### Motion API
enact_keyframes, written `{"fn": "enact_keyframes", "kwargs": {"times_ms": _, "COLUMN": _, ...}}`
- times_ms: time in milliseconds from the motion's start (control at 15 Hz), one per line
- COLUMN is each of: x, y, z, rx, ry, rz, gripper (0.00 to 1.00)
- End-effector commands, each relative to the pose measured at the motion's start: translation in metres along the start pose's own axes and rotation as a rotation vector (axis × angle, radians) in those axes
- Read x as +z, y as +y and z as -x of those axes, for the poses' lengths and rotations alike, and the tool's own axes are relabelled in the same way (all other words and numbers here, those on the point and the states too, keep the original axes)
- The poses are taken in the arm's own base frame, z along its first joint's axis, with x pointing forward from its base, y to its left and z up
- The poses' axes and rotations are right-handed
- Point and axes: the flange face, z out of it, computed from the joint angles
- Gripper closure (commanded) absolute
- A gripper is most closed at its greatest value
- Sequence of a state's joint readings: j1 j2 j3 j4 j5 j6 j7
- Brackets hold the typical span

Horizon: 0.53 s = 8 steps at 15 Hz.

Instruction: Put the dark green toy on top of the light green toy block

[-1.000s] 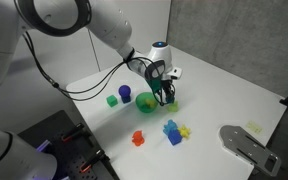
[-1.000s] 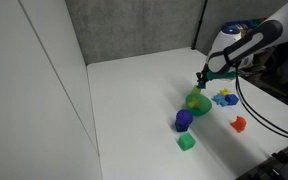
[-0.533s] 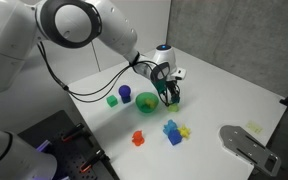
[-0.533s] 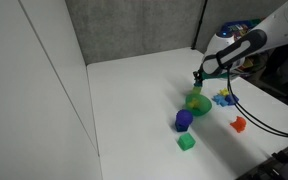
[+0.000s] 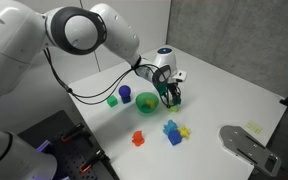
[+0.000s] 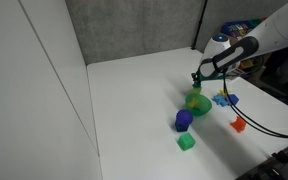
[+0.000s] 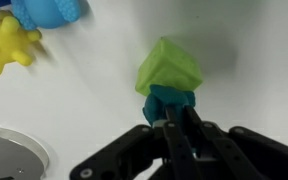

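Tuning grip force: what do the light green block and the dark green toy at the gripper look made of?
Small light green toy block: looks like hard moulded plastic, smooth satin finish; flat facets, crisp edges, even colour. Small dark green toy: probably the same plastic, but partly hidden by the gripper, so less sure.

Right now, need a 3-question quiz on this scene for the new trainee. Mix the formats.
1. True or false: in the wrist view the dark green toy shows between the gripper and the light green toy block.
2. In the wrist view, which toy lies nearest the yellow toy? A) blue toy B) red toy C) purple toy
3. Fill in: the table top is ____ in colour.
Key: 1 true; 2 A; 3 white.
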<state>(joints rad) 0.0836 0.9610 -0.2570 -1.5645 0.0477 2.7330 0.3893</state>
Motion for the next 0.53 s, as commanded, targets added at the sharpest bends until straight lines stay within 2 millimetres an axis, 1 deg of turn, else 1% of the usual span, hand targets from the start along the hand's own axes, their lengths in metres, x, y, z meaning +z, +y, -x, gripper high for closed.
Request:
{"fn": "enact_keyframes", "kwargs": {"times_ms": 0, "x": -0.0032, "y": -0.0055, "z": -0.0065, "rx": 0.014, "ry": 0.005, "rz": -0.003, "gripper": 0.95}}
{"fn": "enact_keyframes", "kwargs": {"times_ms": 267, "x": -0.0113, "y": -0.0098, "z": -0.0048, "rx": 0.006, "ry": 0.01, "rz": -0.008, "gripper": 0.95}}
{"fn": "enact_keyframes", "kwargs": {"times_ms": 467, "x": -0.0125, "y": -0.0116, "z": -0.0007, "rx": 0.005, "ry": 0.005, "rz": -0.001, "gripper": 0.95}}
